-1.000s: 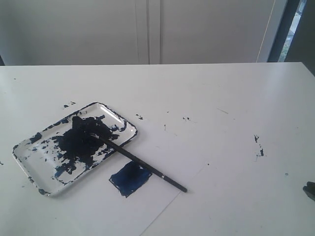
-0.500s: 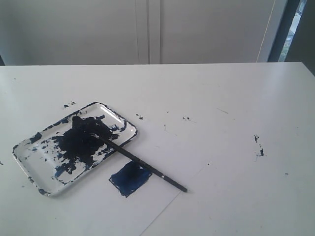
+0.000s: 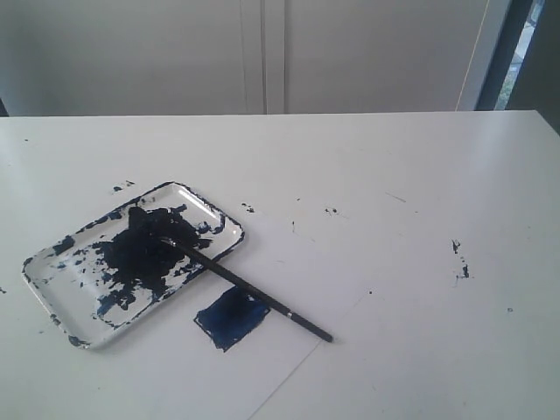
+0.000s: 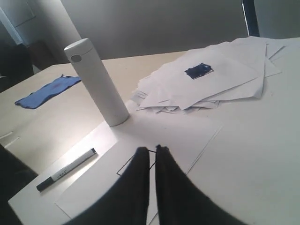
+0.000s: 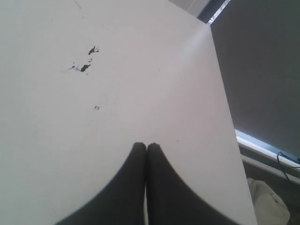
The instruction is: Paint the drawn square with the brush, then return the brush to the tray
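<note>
Thin black-handled brush lies diagonally, bristles in the paint-smeared white rectangular tray, handle crossing the dark blue square; left pincer and right pincer pressed together.

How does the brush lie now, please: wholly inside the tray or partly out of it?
Partly out: the brush has its bristles in the tray, its handle crossing the rim onto the paper.

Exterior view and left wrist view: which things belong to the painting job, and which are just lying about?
Job: drawn square, painted dark blue; brush, tip in the tray; tray.
Lying about: white flask; marker pen; blue cloth; pile of sheets; paint specks.
</note>
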### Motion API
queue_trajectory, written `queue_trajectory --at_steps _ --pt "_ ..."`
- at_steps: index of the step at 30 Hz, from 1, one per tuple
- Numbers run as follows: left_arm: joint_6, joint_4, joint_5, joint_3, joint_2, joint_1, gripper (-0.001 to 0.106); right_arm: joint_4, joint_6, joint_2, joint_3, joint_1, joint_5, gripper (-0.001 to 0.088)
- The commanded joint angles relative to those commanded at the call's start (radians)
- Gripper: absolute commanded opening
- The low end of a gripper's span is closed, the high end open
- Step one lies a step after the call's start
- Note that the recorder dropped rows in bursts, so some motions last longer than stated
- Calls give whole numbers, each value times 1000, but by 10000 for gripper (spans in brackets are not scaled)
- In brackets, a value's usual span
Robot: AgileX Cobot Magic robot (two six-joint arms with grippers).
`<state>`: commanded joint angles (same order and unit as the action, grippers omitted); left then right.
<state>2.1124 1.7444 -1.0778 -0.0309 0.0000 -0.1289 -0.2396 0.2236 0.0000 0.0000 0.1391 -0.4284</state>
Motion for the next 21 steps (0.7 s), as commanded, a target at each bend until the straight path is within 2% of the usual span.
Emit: queue_trajectory --at_steps 4,5,6,7,8,9,10,11,12,19,21 --pt "0 0 3 0 0 0 127 0 0 0 0 0 0 0" --pt "4 0 81 2 0 0 127 0 0 0 0 0 0 0" --pt "6 0 273 2 0 -2 127 0 0 0 0 0 0 0" --pt "6 -4 581 2 0 -2 127 0 0 0 0 0 0 0" --pt "6 -37 758 2 0 -2 127 0 0 0 0 0 0 0" --pt "6 -119 1092 2 0 -2 127 0 0 0 0 0 0 0" --pt "6 -140 1276 2 0 -2 127 0 0 0 0 0 0 0" --pt "6 -135 1403 4 0 -2 127 0 0 0 0 0 0 0" --pt "6 -139 1477 6 0 -2 127 0 0 0 0 0 0 0" --pt "6 -141 1488 6 0 -2 127 0 0 0 0 0 10 0" --pt "6 -122 1409 6 0 -2 127 0 0 0 0 0 18 0"
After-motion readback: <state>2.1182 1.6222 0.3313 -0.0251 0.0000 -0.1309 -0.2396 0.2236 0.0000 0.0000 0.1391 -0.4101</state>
